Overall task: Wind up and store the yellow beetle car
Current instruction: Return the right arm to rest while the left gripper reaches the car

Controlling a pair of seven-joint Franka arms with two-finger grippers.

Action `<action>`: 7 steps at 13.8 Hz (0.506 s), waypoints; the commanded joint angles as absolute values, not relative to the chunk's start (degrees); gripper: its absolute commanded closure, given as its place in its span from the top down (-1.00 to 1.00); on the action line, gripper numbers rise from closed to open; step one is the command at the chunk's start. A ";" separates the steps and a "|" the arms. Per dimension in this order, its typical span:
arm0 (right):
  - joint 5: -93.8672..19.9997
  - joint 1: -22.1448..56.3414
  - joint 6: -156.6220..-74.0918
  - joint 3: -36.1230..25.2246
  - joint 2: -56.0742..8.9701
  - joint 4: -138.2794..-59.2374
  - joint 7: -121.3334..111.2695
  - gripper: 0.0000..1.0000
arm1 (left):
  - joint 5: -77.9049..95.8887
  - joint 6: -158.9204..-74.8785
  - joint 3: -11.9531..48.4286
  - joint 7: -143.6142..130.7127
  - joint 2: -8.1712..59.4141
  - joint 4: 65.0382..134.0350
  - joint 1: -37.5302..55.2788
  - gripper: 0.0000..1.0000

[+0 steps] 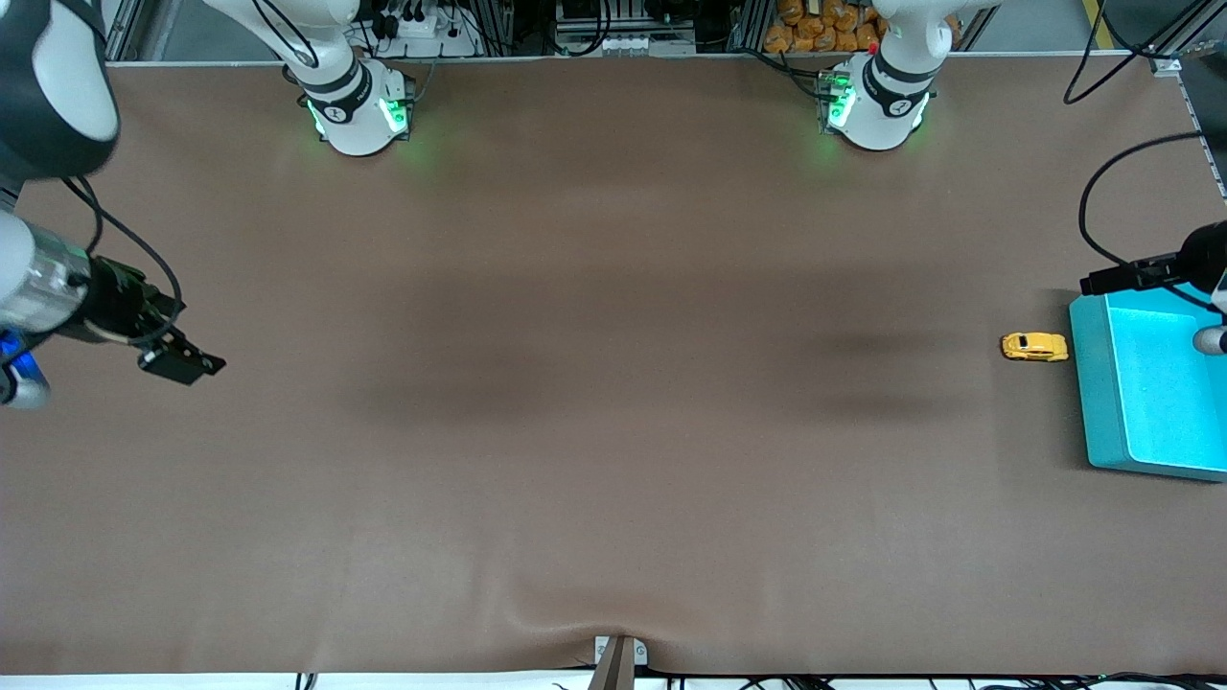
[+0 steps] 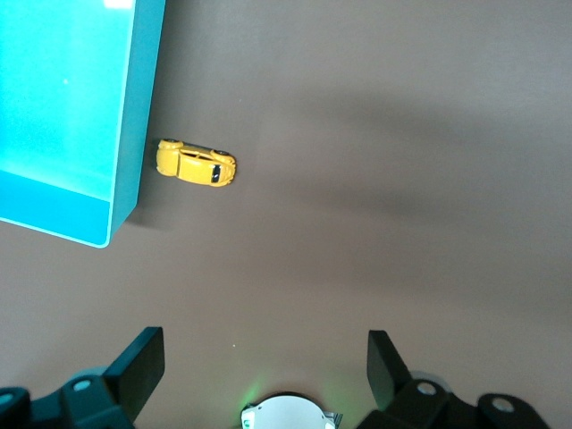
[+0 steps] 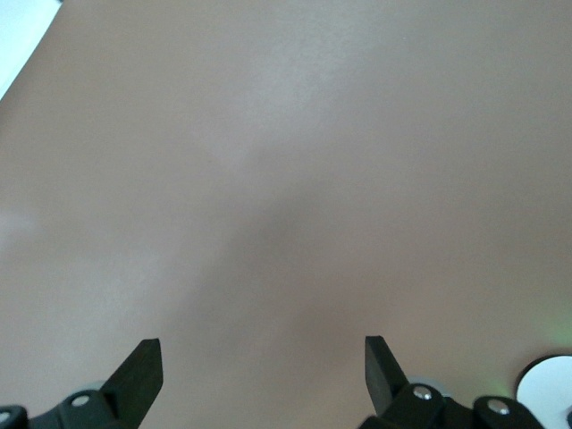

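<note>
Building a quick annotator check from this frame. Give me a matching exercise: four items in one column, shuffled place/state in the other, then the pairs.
Column 1
1. yellow beetle car
2. teal bin
3. left gripper
4. right gripper

Column 2
A. open, over bare table at the right arm's end
B. on the table beside the bin, on its wheels
C. open, up over bare table near the bin
D. at the left arm's end of the table, nothing visible in it

Pairs: 1-B, 2-D, 3-C, 4-A
</note>
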State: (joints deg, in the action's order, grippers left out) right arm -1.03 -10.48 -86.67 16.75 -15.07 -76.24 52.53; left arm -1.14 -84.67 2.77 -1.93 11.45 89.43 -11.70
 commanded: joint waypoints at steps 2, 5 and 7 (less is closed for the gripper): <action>-3.60 -5.65 -84.73 10.31 -10.83 -76.82 44.77 1.00 | -2.63 -84.29 3.34 -3.08 14.58 89.56 -13.71 1.00; -6.06 -1.16 -82.98 4.15 -7.13 -77.78 31.16 1.00 | -2.64 -84.29 3.34 -2.11 15.38 89.74 -14.59 1.00; -6.15 1.83 -82.18 0.81 -4.15 -78.57 26.47 1.00 | -2.64 -85.42 3.34 -3.42 15.91 91.48 -14.77 1.00</action>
State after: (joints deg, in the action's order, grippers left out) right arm -4.66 -1.62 -82.64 4.76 -8.24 -76.22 31.40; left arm -1.40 -84.65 2.76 -2.16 16.26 89.93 -14.20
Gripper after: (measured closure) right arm 0.000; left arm 0.000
